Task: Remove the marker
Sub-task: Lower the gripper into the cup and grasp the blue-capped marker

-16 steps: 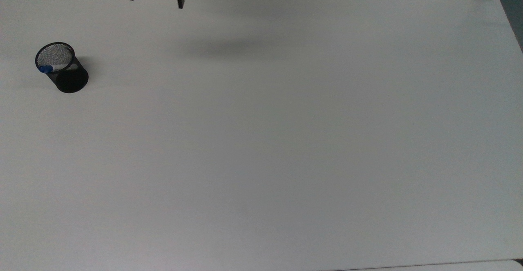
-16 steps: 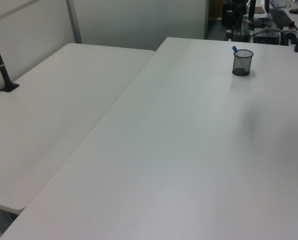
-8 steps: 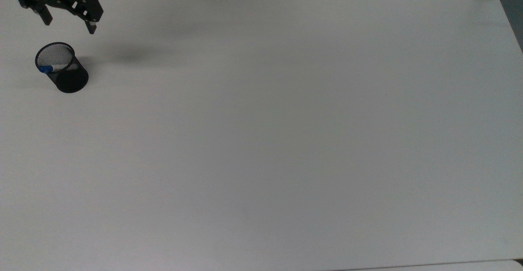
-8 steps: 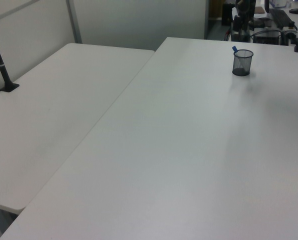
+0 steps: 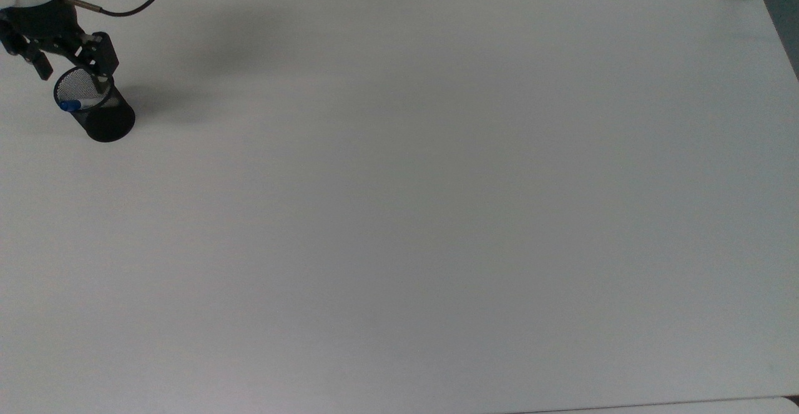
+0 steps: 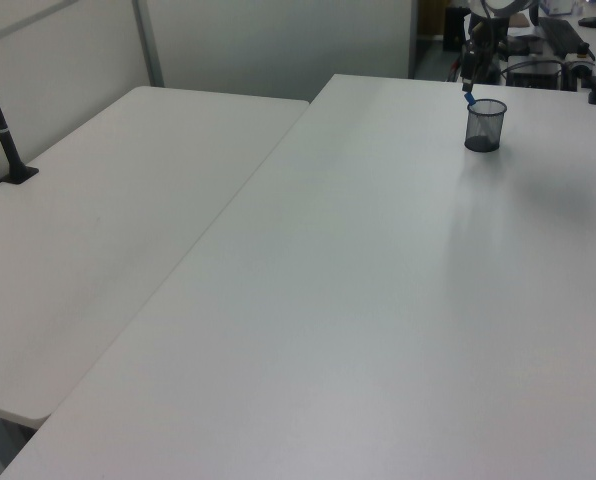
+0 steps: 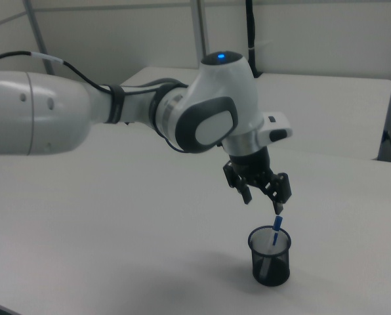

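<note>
Marker point(image 7: 275, 234) stands tilted in the black mesh cup point(image 7: 269, 256), blue cap poking above the rim, near the white table's point(image 5: 399, 214) corner at the top view's left. Gripper point(image 7: 264, 200) hovers just above the cup, fingers spread apart, holding nothing.

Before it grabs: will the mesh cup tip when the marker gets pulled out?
Possibly. The mesh cup looks light and stands free on the table. The marker leans on its rim, so a slanted pull might drag it. The open gripper hovers above; a straight lift looks safer.
</note>
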